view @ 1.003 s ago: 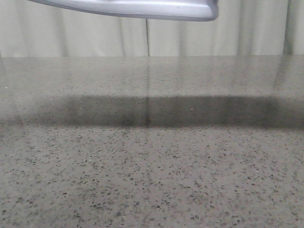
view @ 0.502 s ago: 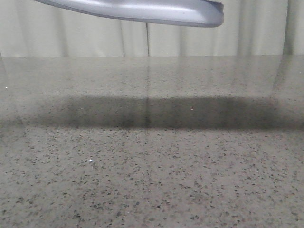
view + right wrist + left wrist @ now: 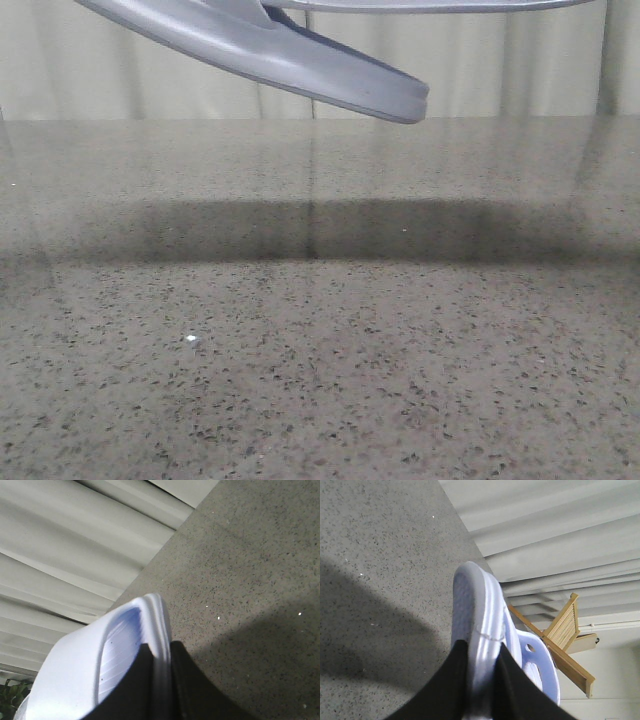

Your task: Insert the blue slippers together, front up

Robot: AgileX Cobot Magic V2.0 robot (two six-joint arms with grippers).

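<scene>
Two blue slippers are held in the air above the speckled grey table [image 3: 320,380]. In the front view one slipper [image 3: 300,55] slants down from the upper left, its tip lowest. Only the thin edge of the other slipper [image 3: 430,5] shows along the top of that view. My left gripper [image 3: 482,650] is shut on the sole edge of a slipper [image 3: 477,605], whose strap with cut-outs shows behind. My right gripper [image 3: 161,652] is shut on the rim of the other slipper [image 3: 75,675], ribbed footbed visible. Neither gripper appears in the front view.
Pale pleated curtains [image 3: 200,80] hang behind the table's far edge. A wooden slatted rack [image 3: 565,627] stands beyond the table in the left wrist view. A broad shadow [image 3: 320,235] lies across the table.
The slipper in the front view has tilted, its tip dropping lower and shifting slightly left. The edge of the second slipper has come into view along the top.
</scene>
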